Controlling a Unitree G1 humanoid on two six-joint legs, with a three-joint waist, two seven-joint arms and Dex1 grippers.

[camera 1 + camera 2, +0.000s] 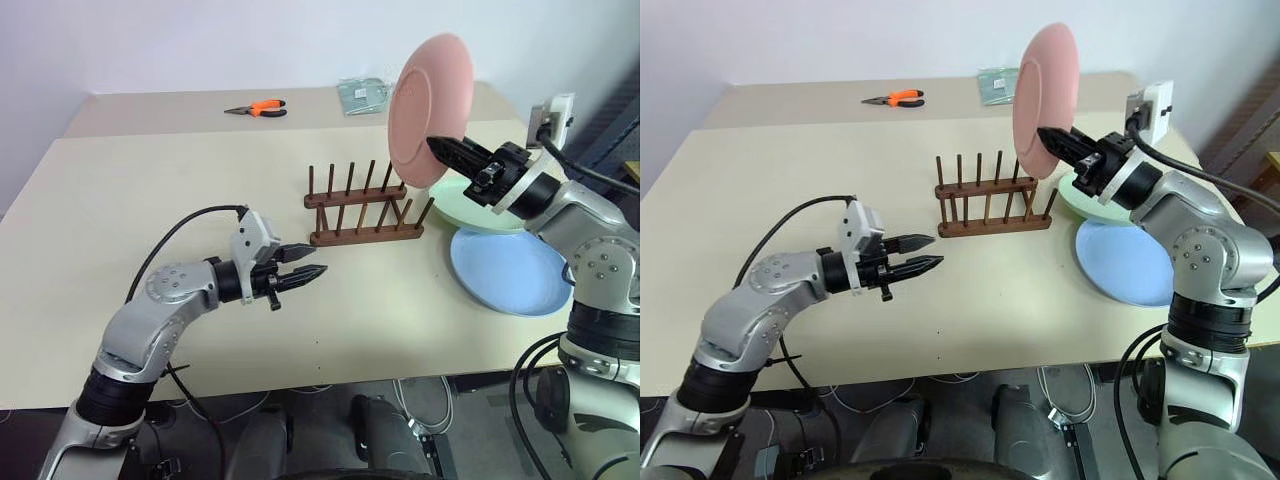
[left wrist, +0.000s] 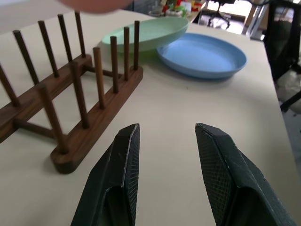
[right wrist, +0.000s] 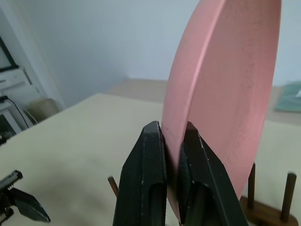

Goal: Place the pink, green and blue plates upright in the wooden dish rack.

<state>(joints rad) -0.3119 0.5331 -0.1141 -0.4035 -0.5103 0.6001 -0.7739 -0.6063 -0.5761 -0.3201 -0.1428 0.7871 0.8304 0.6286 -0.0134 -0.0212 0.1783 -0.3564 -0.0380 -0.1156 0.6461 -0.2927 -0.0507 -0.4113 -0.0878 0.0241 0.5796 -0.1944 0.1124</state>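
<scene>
Two head views show our right gripper [image 1: 437,146] pinching the pink plate [image 1: 430,110] upright by its rim above the wooden dish rack [image 1: 365,212]; our left gripper [image 1: 312,262] hovers half-open and empty. Such a thin edge-grip could let it swivel and miss the pegs. Our right wrist view confirms the rim-clamp; our left wrist view shows the green plate [image 2: 150,33] and blue plate [image 2: 202,54] flat beside the rack.

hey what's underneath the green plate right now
The green plate lies on the table, its near edge overlapping the blue plate's rim. Whatever else lies beneath it is covered.
</scene>
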